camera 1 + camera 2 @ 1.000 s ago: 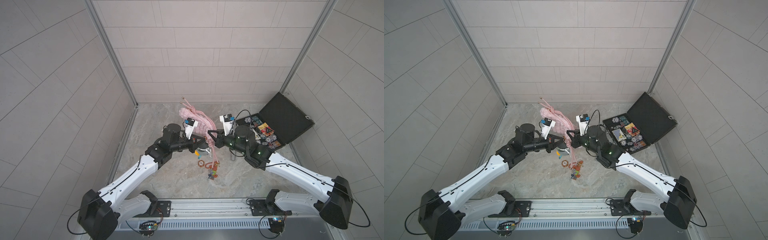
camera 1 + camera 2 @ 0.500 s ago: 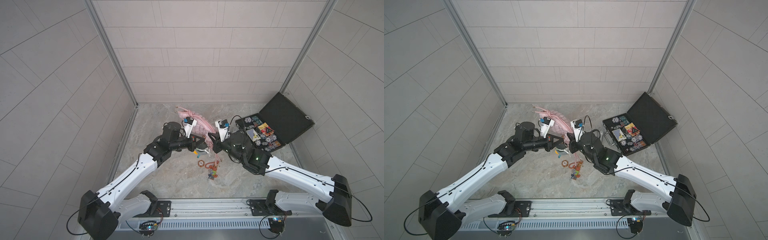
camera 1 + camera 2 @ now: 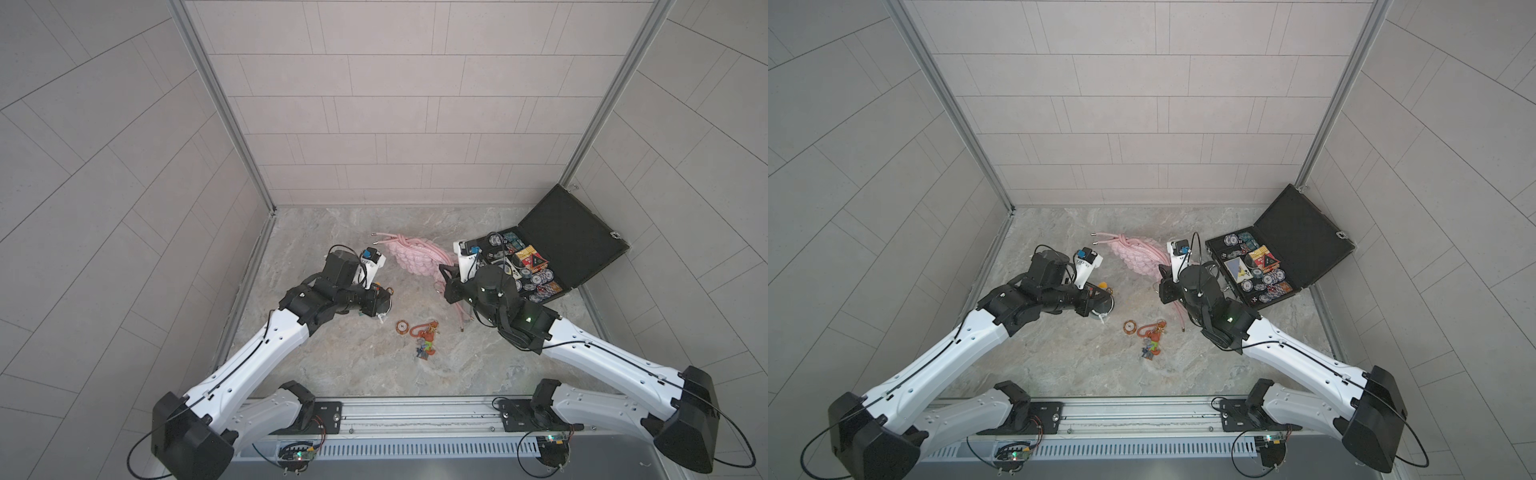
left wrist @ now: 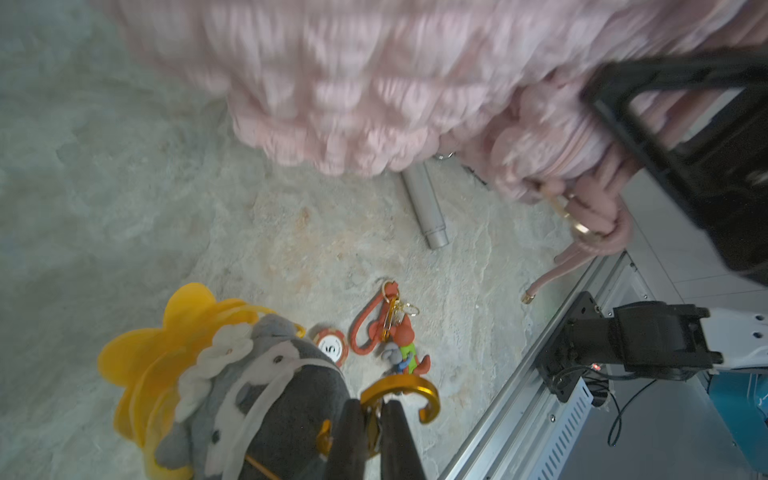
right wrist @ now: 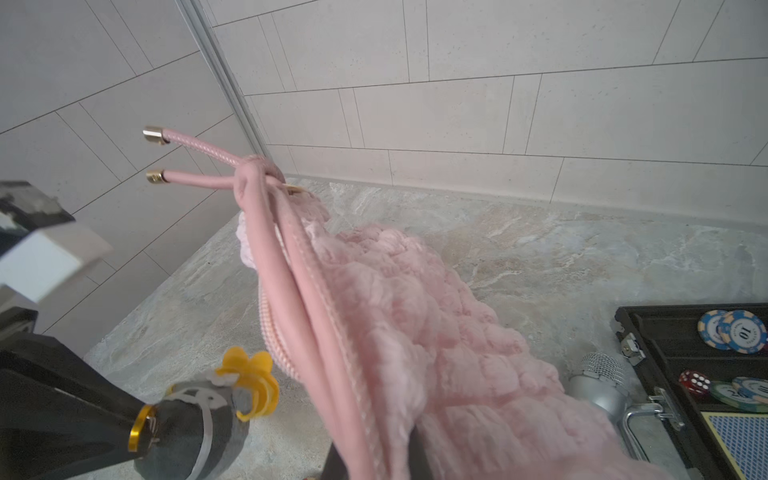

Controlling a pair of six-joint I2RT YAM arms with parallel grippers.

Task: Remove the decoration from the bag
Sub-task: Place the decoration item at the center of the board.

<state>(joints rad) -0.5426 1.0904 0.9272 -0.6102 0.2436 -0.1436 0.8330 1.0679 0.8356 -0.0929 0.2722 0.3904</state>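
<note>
The pale pink quilted bag [image 3: 415, 259] [image 3: 1138, 257] lies at the back middle of the table, its knotted cord straps [image 5: 266, 216] trailing. My right gripper [image 3: 444, 276] [image 5: 376, 453] is shut on the bag's straps and edge at its right end. The decoration [image 4: 266, 395] [image 5: 208, 411] is a grey plush with a yellow flower, and it hangs clear of the bag [image 4: 353, 104]. My left gripper [image 3: 384, 297] [image 4: 372, 405] is shut on its gold clasp [image 4: 401, 392], left of the bag.
An open black briefcase [image 3: 573, 241] with poker chips and cards stands at the right. An orange keychain [image 3: 424, 332] and a loose chip [image 3: 402, 326] lie mid-table. A silver microphone [image 5: 598, 382] rests between bag and case.
My left gripper has drawn back to the left with the decoration, away from the bag. The right gripper, still gripping the bag, has shifted right, and the two grippers now stand apart.
</note>
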